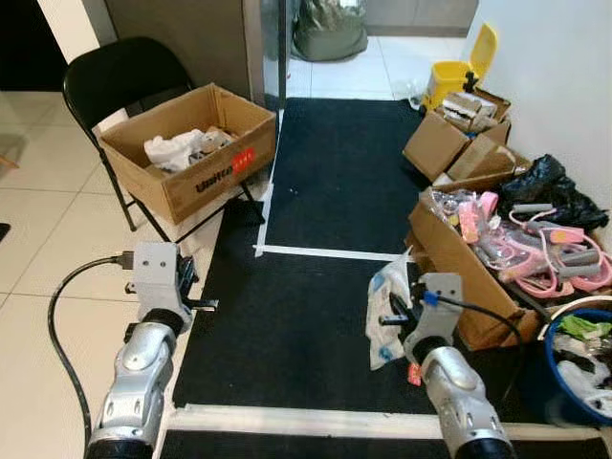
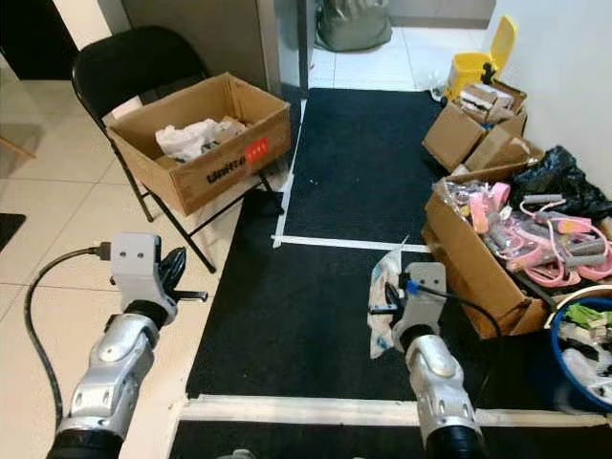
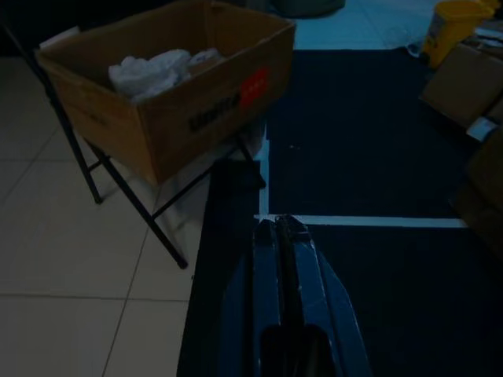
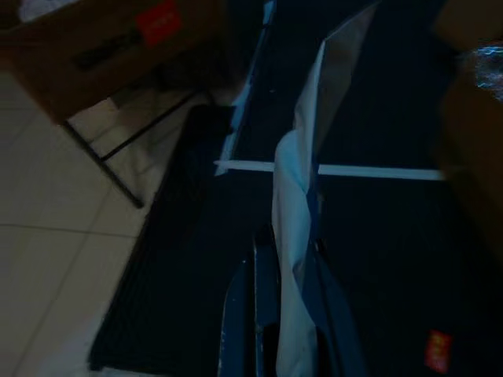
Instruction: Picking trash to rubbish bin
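the right gripper [image 4: 287, 259] is pinching a limp white plastic wrapper [image 1: 387, 306] between its closed fingers, holding it up over the black mat [image 1: 316, 325], just beside an open box of pink clutter [image 1: 449, 258]. the left gripper [image 3: 281, 236] is hanging with fingers pressed together, holding nothing. ahead on the left, a cardboard box [image 1: 191, 153] with white trash inside is sitting on a black folding chair [image 1: 120, 72].

cardboard box [image 1: 191, 143]: matt brown | mat [image 1: 325, 191]: black, ribbed | floor tiles [image 1: 38, 220]: glossy | plastic wrapper [image 1: 387, 306]: shiny
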Tool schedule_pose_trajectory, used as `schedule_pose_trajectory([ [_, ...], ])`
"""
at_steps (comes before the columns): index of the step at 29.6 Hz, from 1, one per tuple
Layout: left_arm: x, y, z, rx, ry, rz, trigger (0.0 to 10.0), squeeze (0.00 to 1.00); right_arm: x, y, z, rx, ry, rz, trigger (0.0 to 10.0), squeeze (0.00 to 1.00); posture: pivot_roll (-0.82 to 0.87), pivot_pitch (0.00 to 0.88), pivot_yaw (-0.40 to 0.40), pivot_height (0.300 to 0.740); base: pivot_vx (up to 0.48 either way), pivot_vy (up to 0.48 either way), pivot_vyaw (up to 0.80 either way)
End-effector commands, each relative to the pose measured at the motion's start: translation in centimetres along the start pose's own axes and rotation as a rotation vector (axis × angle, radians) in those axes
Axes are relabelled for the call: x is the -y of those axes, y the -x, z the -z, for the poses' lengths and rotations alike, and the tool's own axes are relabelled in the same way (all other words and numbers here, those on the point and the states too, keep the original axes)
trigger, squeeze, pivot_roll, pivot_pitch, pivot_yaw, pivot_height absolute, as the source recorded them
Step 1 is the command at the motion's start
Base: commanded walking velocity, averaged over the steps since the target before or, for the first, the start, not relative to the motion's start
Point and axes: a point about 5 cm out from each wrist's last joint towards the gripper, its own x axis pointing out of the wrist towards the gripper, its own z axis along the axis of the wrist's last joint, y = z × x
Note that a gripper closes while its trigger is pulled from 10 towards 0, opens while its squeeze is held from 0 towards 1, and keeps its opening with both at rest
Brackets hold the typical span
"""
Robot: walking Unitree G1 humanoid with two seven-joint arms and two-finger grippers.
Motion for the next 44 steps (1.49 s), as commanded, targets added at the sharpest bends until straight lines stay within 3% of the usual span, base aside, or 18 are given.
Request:
schedule_pose_trajectory([
  [1,-0.03,0.25,0.42,-0.017,-0.002,-0.001,10.0,0.0,0.06,0.38,0.96,-0.036,0.003,0.004,10.0,0.0,0.04,0.164,0.037,0.74,0.244,0.0,0.0],
  [29,-0.03,0.24,0.33,-0.017,-0.008,0.008,10.0,0.0,0.05,0.42,1.05,-0.031,-0.012,0.014,10.0,0.0,0.04,0.166,0.043,0.74,0.254,0.0,0.0],
  [44,-0.1,0.13,0.25,-0.017,-0.016,0.012,10.0,0.0,0.28,0.53,1.07,-0.027,-0.014,0.029,10.0,0.0,0.04,0.166,0.046,0.74,0.256,0.0,-0.54],
])
